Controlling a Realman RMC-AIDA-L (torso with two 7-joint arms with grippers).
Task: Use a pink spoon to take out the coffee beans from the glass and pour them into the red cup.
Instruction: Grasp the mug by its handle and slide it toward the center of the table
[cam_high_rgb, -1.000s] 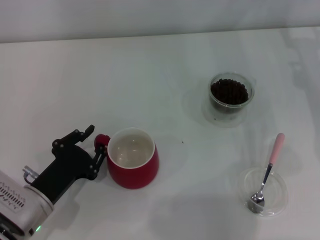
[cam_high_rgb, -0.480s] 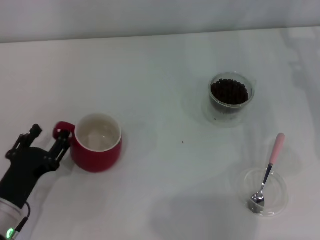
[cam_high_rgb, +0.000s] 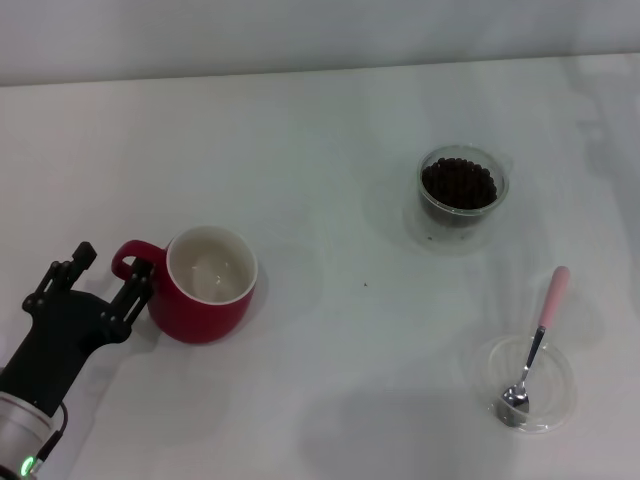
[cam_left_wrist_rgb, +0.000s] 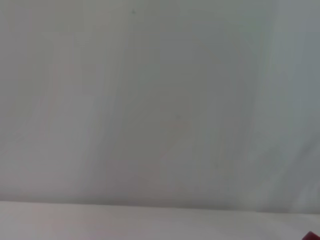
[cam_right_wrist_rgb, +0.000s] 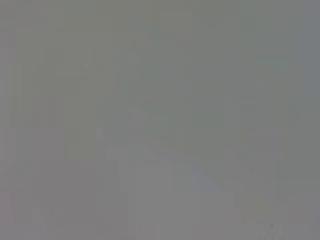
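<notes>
The red cup (cam_high_rgb: 205, 300) stands on the white table at the left, white inside and empty, its loop handle (cam_high_rgb: 122, 258) turned toward my left gripper (cam_high_rgb: 116, 260). The gripper's fingers (cam_high_rgb: 140, 282) stand apart around the handle, one against it beside the cup's wall, the other clear of it. The glass (cam_high_rgb: 462, 195) holding the coffee beans (cam_high_rgb: 458, 183) stands at the back right. The pink spoon (cam_high_rgb: 538, 330) rests at the front right, bowl down in a shallow clear dish (cam_high_rgb: 560, 385), handle pointing away. The right gripper is out of view.
A sliver of red (cam_left_wrist_rgb: 312, 236) shows at the edge of the left wrist view, the rest of it blank wall above a strip of white table. The right wrist view is plain grey. A tiny dark speck (cam_high_rgb: 365, 285) lies mid-table.
The left gripper and the cup moved somewhat left and a little away from me, then shifted back a little to the right.
</notes>
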